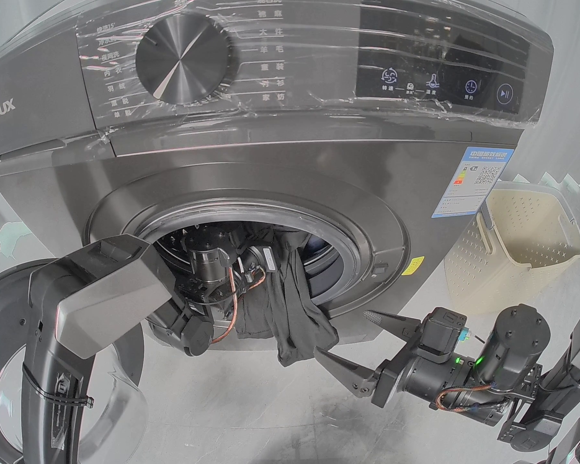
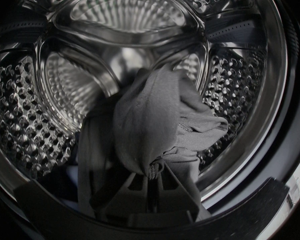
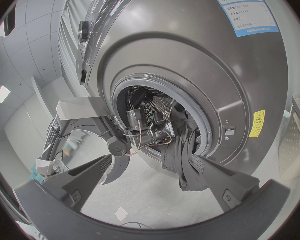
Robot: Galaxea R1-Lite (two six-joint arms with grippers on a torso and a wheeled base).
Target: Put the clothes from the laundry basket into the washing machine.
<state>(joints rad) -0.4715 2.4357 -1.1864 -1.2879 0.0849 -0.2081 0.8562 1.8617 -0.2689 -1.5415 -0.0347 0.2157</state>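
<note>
A dark grey garment [image 1: 290,310] hangs over the lower rim of the washing machine [image 1: 367,182] opening, part inside the drum and part dangling outside. My left gripper [image 2: 153,172] is inside the steel drum [image 2: 23,117], shut on a bunched fold of the garment [image 2: 150,117]. My right gripper [image 1: 345,338] is open and holds nothing, low in front of the machine, just right of the dangling cloth. In the right wrist view the right gripper [image 3: 153,164] frames the hanging garment [image 3: 185,170]. The cream laundry basket [image 1: 528,240] stands to the machine's right.
The round machine door [image 1: 6,330] is swung open on the left, behind my left arm [image 1: 103,291]. Grey floor [image 1: 251,394] lies in front of the machine. The basket [image 3: 296,140] sits close against the machine's right side.
</note>
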